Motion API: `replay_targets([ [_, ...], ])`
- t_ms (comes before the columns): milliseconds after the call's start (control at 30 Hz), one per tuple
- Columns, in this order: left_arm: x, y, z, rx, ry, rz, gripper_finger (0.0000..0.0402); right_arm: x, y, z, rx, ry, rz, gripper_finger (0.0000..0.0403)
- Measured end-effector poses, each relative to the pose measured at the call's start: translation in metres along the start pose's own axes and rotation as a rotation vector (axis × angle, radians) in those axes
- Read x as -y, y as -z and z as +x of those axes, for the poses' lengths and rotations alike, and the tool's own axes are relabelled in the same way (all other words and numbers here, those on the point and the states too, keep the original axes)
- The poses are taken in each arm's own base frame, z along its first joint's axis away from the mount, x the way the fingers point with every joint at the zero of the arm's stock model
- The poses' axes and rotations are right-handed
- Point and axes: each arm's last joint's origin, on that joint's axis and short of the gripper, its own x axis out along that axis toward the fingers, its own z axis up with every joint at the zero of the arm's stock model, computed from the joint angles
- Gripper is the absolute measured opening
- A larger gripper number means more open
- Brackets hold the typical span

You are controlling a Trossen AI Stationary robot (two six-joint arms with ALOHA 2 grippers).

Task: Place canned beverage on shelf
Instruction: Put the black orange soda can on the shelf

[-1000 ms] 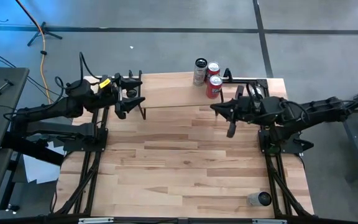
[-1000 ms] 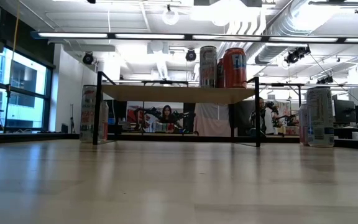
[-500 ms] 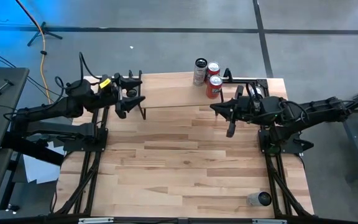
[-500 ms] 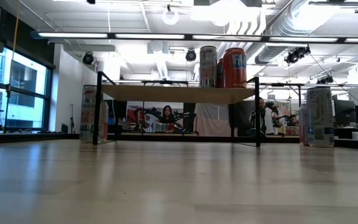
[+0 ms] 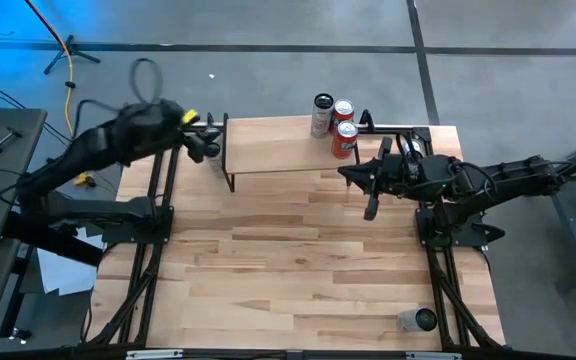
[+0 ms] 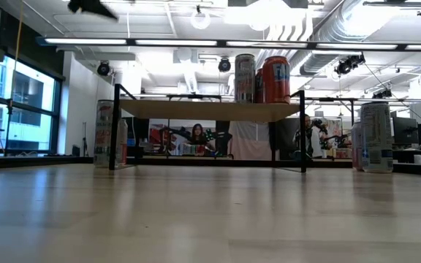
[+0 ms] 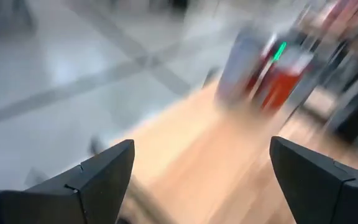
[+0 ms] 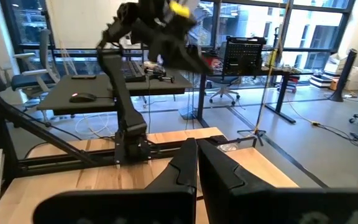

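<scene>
The shelf (image 5: 288, 145), a light wood plank on black wire legs, stands at the table's far side; it also shows in the low view (image 6: 210, 110). Three cans (image 5: 340, 128) stand on its right end. Another can (image 6: 104, 133) stands upright on the table beside the shelf's left end (image 5: 215, 161). My left gripper (image 5: 204, 146) hangs above that can, open and empty; its fingers spread wide in the left wrist view (image 7: 197, 180). My right gripper (image 5: 346, 172) is shut and empty, just near of the shelf's right end.
A can (image 5: 418, 320) sits at the table's near right corner. In the low view a can (image 6: 376, 136) stands upright right of the shelf. The wide near half of the table (image 5: 298, 270) is bare wood. People sit at desks far behind.
My left gripper has sunk quickly from beside the shelf's left end and swung a little toward the table's far edge, its arm moving with it. The can beside the shelf's left end stays upright on the table.
</scene>
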Motion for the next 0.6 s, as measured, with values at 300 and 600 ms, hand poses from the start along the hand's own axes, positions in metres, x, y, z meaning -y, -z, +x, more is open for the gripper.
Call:
replay_targets([
  [300, -0.043, 0.019, 0.073, -0.551, 0.078, 0.068, 0.0337, 0.001, 0.0, 0.0, -0.005, 0.023, 0.034, 0.0],
  [600, -0.082, 0.029, 0.093, -0.72, 0.184, 0.319, 0.0337, 0.001, 0.0, 0.0, -0.005, 0.023, 0.061, 0.0],
])
